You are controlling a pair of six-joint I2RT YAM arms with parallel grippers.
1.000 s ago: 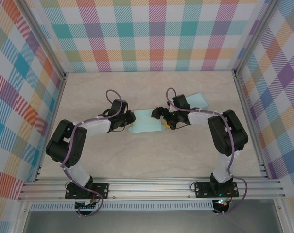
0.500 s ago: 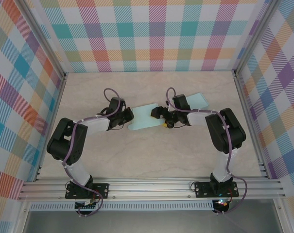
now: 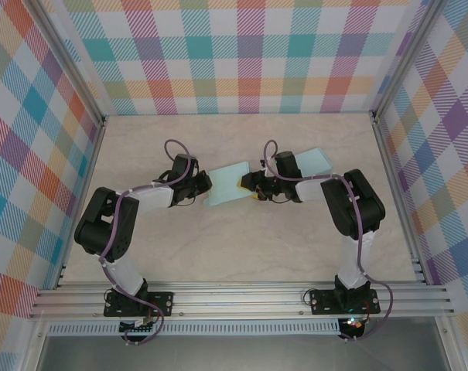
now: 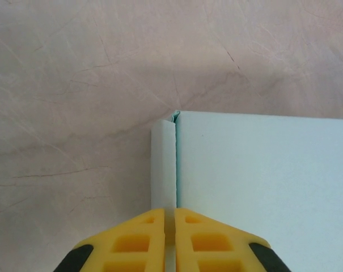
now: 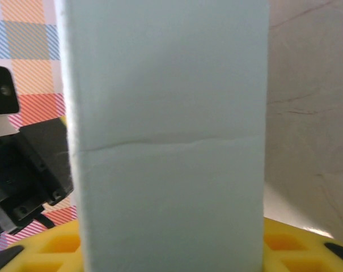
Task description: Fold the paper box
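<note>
The paper box is a pale teal sheet held between the two grippers at mid-table. My left gripper is at its left end. In the left wrist view, the yellow fingers are shut on a narrow folded flap beside the broad panel. My right gripper grips the right end. In the right wrist view, the panel stands upright between the yellow fingers, faces the camera and hides the gap.
A second pale teal piece lies behind the right arm. Plaid walls enclose the marbled table on three sides. Open tabletop lies in front of the box.
Both grippers have stayed nearly in place with the box. The box now looks slightly turned, with its right end farther back.
</note>
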